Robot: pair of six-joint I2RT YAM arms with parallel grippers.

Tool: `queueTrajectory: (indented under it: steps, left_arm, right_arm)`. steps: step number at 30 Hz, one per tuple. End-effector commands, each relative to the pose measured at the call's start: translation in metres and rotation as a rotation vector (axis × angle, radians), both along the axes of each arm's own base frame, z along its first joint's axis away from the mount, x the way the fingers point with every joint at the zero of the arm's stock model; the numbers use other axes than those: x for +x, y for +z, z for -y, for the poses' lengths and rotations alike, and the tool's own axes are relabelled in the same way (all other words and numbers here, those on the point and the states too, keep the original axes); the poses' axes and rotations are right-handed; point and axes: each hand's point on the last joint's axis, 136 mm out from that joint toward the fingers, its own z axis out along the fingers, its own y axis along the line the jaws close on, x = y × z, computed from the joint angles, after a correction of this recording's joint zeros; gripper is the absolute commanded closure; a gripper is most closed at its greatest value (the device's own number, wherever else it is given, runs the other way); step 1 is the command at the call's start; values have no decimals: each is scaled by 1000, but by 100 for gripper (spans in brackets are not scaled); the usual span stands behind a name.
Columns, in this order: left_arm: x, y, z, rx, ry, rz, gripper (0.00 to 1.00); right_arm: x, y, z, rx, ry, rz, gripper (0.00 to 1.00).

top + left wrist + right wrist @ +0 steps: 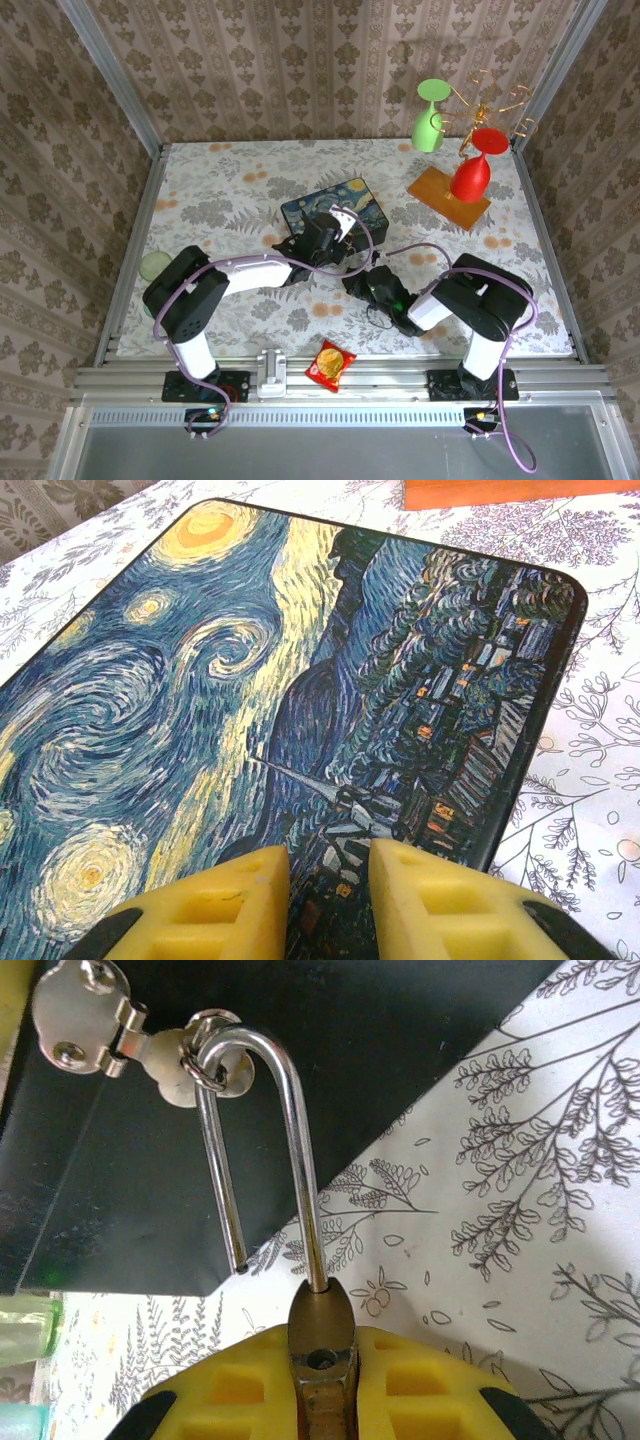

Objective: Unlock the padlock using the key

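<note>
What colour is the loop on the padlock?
Shiny silver; shackle of the padlock, best in the right wrist view.

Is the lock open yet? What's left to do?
Nearly done, I think. The small brass padlock with the silver U-shaped shackle looks sprung: one shackle leg hangs free of the body. The right claw grips that body. What's left: the shackle is still hooked through the silver metal ring on the painted Starry Night box, so it needs slipping out.
</note>
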Motion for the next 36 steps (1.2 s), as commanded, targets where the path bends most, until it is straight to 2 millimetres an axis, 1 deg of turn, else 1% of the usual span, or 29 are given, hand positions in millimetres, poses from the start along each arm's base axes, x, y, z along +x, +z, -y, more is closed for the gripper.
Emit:
queueTrajectory:
  steps: [1,6,9,13,15,16,18,22,26,30,32,34,36]
  left_arm:
    - [-67,-113,-58,376,-85,-286,72]
    - [-67,-112,-61,386,-82,-273,72]
    - [-67,-112,-61,385,-83,-271,72]
    - [-68,-114,-61,402,-90,-264,72]
    - [-67,-116,-63,420,-86,-265,72]
    - [-67,-116,-63,426,-83,-261,71]
    - [-65,-112,-64,440,-72,-258,65]
    - [-63,-102,-66,444,-68,-240,65]
    - [-63,-102,-68,439,-66,-240,63]
    - [-63,-99,-69,438,-62,-241,62]
    - [-64,-97,-70,442,-58,-238,59]
    - [-63,-95,-74,461,-51,-237,55]
    - [-63,-90,-76,481,-51,-234,54]
  right_arm:
    - [43,57,10,137,-196,202,97]
    - [51,78,13,165,-248,267,97]
    - [53,79,20,157,-288,260,98]
    - [52,83,13,173,-285,266,98]
    - [51,84,7,148,-276,270,98]
    - [50,82,6,132,-273,256,98]
    - [47,68,10,115,-291,212,98]
    - [43,56,27,110,-311,226,98]
    - [54,38,31,134,-234,171,99]
    - [57,23,44,143,-185,115,99]
    - [57,24,47,135,-153,111,99]
    - [56,24,44,128,-113,93,99]
    - [53,29,44,105,-90,110,99]
